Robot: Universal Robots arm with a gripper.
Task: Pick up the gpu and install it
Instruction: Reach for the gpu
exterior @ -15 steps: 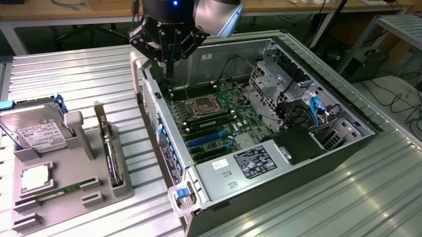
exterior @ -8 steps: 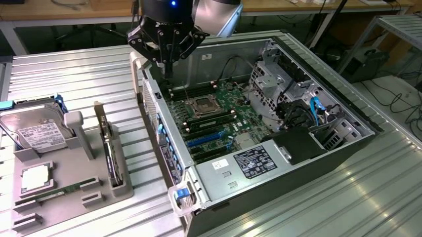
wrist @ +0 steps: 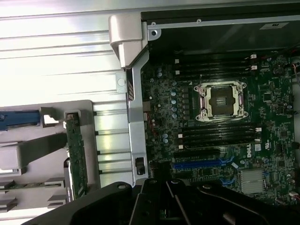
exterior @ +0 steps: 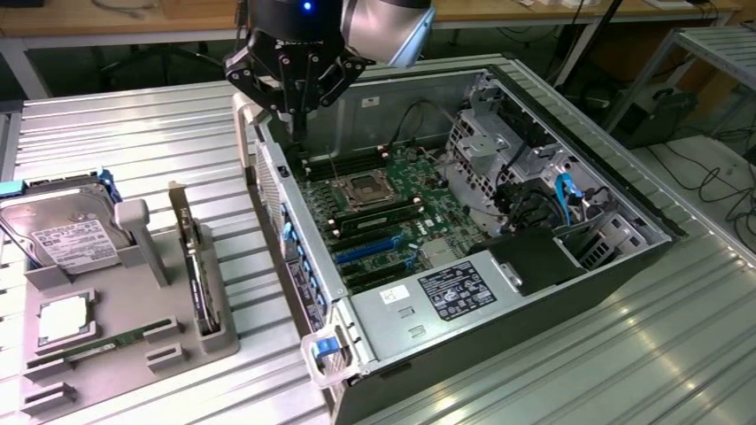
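**Above the open computer case [exterior: 614,266], fingers [exterior: 289,99] closed on nothing; gpu [exterior: 196,261] in its holder [exterior: 124,332]**

At the exterior view's left, the gpu [wrist: 76,154] stands on edge in a slot of the grey holder on the table [exterior: 142,133]. It is just right of the hard drive [exterior: 65,235] and well apart from the gripper [exterior: 297,128]. The gripper hangs over the case's far left corner, above the motherboard [exterior: 396,208], its fingers drawn together and empty
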